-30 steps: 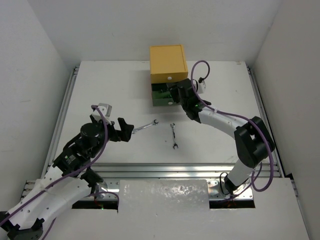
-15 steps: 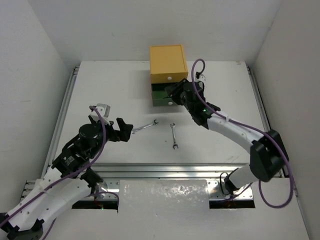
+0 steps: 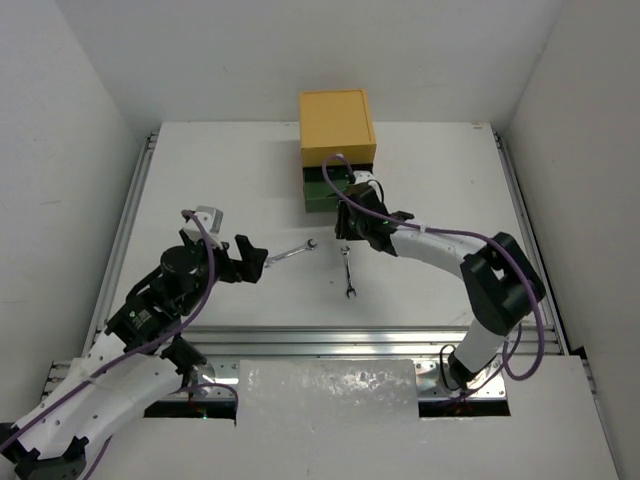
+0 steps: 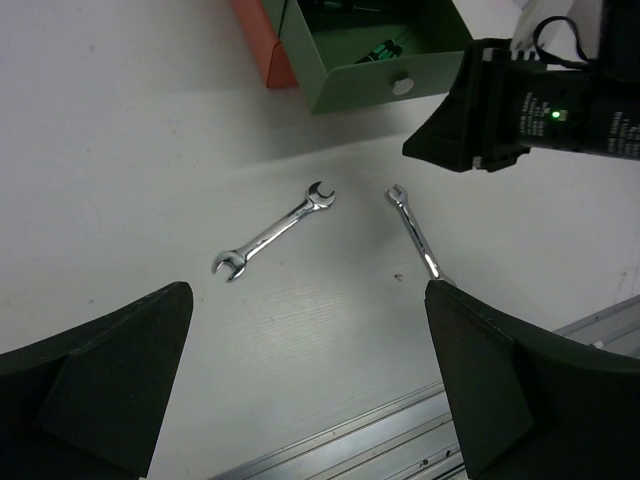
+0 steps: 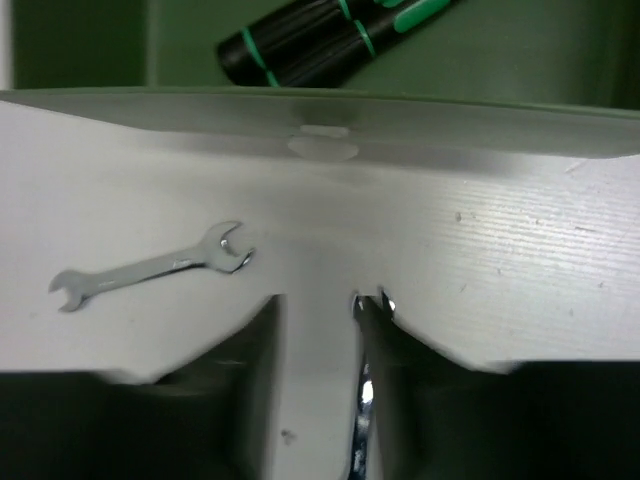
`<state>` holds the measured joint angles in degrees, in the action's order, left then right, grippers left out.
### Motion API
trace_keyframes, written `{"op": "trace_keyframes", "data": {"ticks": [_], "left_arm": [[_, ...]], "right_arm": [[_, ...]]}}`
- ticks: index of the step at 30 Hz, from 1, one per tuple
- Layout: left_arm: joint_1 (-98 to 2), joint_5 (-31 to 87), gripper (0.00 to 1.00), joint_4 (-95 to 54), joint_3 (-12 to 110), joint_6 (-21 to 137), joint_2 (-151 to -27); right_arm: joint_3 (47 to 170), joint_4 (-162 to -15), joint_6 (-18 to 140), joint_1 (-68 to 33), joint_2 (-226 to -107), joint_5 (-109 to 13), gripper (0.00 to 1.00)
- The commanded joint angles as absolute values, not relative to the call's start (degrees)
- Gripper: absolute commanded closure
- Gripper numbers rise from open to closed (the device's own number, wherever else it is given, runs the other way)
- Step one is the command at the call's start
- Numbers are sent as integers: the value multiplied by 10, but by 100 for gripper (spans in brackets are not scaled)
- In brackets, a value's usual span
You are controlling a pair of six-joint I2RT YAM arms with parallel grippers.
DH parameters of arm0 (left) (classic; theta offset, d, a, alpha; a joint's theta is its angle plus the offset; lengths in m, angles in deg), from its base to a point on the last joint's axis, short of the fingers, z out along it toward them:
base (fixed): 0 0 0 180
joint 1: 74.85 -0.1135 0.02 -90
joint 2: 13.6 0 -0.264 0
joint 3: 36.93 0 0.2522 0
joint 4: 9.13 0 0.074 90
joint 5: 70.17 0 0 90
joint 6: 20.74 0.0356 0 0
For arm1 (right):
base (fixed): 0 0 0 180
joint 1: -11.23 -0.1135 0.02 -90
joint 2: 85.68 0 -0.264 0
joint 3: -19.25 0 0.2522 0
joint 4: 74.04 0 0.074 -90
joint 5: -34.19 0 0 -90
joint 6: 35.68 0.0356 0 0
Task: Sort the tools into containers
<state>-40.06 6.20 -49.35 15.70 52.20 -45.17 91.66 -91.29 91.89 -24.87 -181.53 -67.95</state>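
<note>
Two silver wrenches lie on the white table: one slanted (image 3: 292,254), one nearly straight (image 3: 347,274). My right gripper (image 3: 347,240) is open, low over the far end of the straight wrench. In the right wrist view that wrench (image 5: 364,400) lies along the inner edge of the right finger, and the slanted wrench (image 5: 150,268) lies to the left. The green drawer (image 3: 322,192) stands pulled out under the yellow top (image 3: 338,125), with black-and-green screwdrivers (image 5: 330,38) inside. My left gripper (image 3: 252,262) is open and empty, left of the slanted wrench (image 4: 275,228).
The red-orange bottom drawer's edge (image 4: 262,40) shows left of the green drawer (image 4: 385,62). The green drawer's white knob (image 5: 322,142) is just beyond my right gripper (image 5: 318,305). A metal rail (image 3: 330,340) runs along the table's near edge.
My right gripper has pulled back from the green drawer and come down toward the near side, over the straight wrench. The left arm has barely moved.
</note>
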Motion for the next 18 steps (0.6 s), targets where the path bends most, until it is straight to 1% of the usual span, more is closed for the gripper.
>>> {"op": "trace_keyframes", "data": {"ticks": [1, 3, 5, 9, 12, 18], "left_arm": [[-406, 75, 0, -466, 157, 521, -463], [-406, 81, 0, -465, 156, 522, -464], [-406, 90, 0, -463, 155, 525, -466], [-406, 102, 0, -459, 154, 528, -470], [-406, 110, 0, -458, 154, 531, -475], [-406, 115, 0, -458, 155, 533, -477]], "right_arm": [[951, -858, 873, -246, -1843, -708, 72], [951, -828, 867, -247, -1858, -726, 79], [958, -814, 866, -247, -1874, -752, 81], [1001, -828, 851, -246, -1901, -778, 80], [1006, -811, 844, -246, -1907, -786, 79], [1057, -809, 832, -237, -1950, -781, 79]]}}
